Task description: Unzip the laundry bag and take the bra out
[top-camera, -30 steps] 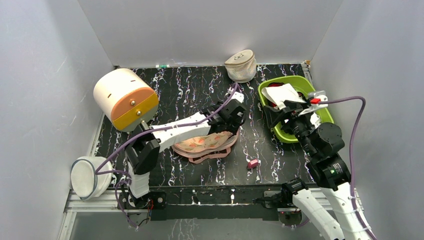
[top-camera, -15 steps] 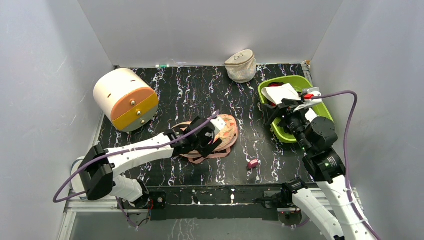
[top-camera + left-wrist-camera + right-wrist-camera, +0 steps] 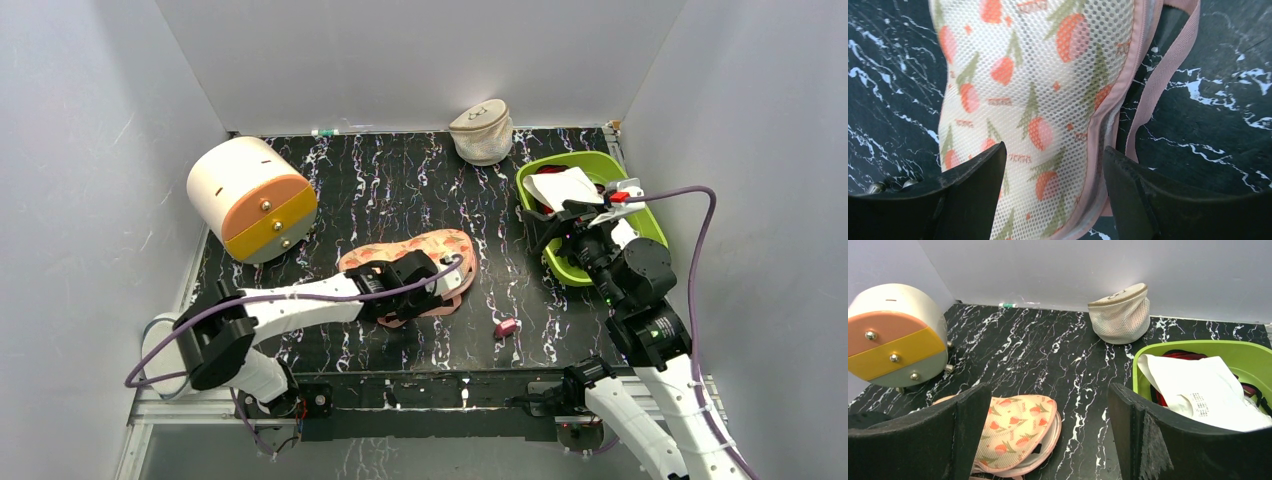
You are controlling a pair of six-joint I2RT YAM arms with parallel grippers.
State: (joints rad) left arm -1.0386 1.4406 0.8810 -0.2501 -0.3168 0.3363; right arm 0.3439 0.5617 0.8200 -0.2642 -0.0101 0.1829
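The laundry bag (image 3: 415, 255), a flat peach case with red-green print and pink trim, lies mid-table. Its edge gapes, showing white lining in the right wrist view (image 3: 1013, 432). My left gripper (image 3: 448, 288) is open at the bag's near right edge. In the left wrist view (image 3: 1053, 165) its jaws straddle the bag's (image 3: 1038, 90) pink-trimmed rim without closing on it. A white garment with a printed label and a dark strap, the bra by its look (image 3: 560, 188) (image 3: 1198, 390), lies in the green basket. My right gripper (image 3: 560, 215) (image 3: 1048, 435) is open and empty, above the basket's left side.
The green basket (image 3: 640, 215) (image 3: 1198, 344) at the right also holds red cloth. A beige domed mesh pouch (image 3: 482, 132) stands at the back. A cream drum with orange and yellow drawers (image 3: 250, 198) sits at the left. A small pink clip (image 3: 506, 326) lies near the front.
My left arm has drawn back and low, its gripper moving from the bag's far right end to its near edge. The bag now lies flat, about where it was. The right gripper has barely moved.
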